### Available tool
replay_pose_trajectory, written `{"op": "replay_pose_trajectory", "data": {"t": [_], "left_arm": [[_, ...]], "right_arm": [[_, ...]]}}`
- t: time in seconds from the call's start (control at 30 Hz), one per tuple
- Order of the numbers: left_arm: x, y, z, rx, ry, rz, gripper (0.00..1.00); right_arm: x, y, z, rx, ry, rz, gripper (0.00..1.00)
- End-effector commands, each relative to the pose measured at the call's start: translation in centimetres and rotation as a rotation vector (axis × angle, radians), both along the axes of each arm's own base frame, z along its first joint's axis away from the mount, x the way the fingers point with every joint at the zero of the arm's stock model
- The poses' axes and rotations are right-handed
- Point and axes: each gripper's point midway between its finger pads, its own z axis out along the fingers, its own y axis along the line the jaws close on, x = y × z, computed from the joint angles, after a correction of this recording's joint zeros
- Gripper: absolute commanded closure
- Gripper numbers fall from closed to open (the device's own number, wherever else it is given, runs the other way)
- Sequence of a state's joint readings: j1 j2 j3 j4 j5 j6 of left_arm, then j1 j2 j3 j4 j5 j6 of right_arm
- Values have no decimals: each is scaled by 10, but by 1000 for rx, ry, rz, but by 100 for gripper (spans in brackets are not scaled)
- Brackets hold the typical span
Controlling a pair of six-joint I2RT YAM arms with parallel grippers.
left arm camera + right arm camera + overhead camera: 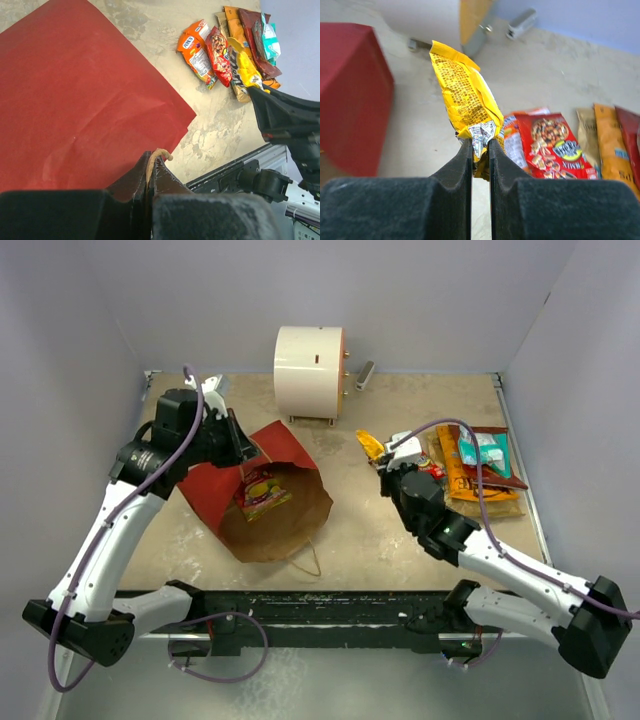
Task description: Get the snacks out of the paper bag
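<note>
The red paper bag (pixel 240 480) lies on its side with its brown mouth toward the arms; a red-and-yellow candy packet (pixel 262 492) lies inside. My left gripper (pixel 240 440) is shut on the bag's twine handle (pixel 159 152) at the bag's far rim, above the red outside (pixel 75 100). My right gripper (pixel 392 462) is shut on a yellow packet (pixel 467 97) and holds it above the table, left of the snack pile (pixel 480 465). The yellow packet also shows in the top view (pixel 370 445). The pile holds orange, red, yellow and teal packets (pixel 230 50).
A white cylinder (pixel 310 370) stands at the back, with a small grey part (pixel 364 374) beside it. White walls close the table on three sides. A loose twine handle (pixel 312 558) lies at the bag's mouth near the front edge.
</note>
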State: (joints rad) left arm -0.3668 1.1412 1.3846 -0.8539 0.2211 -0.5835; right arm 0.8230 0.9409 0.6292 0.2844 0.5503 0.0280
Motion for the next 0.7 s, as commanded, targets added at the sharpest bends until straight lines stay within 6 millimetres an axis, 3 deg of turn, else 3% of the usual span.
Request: {"op": "replay_pose_trajectory", "data": {"t": [0.0, 0.2, 0.53, 0.67], "left_arm": [[-2, 6, 20, -11, -70, 15, 100], [-4, 5, 21, -17, -68, 10, 100], [-3, 1, 22, -23, -63, -8, 100], [0, -1, 22, -18, -65, -20, 100]], "right_arm": [[18, -29, 4, 149, 58, -197, 100], [35, -67, -26, 203, 167, -339, 100], [72, -124, -49, 233, 261, -529, 100], [84, -137, -63, 231, 301, -558, 100]]}}
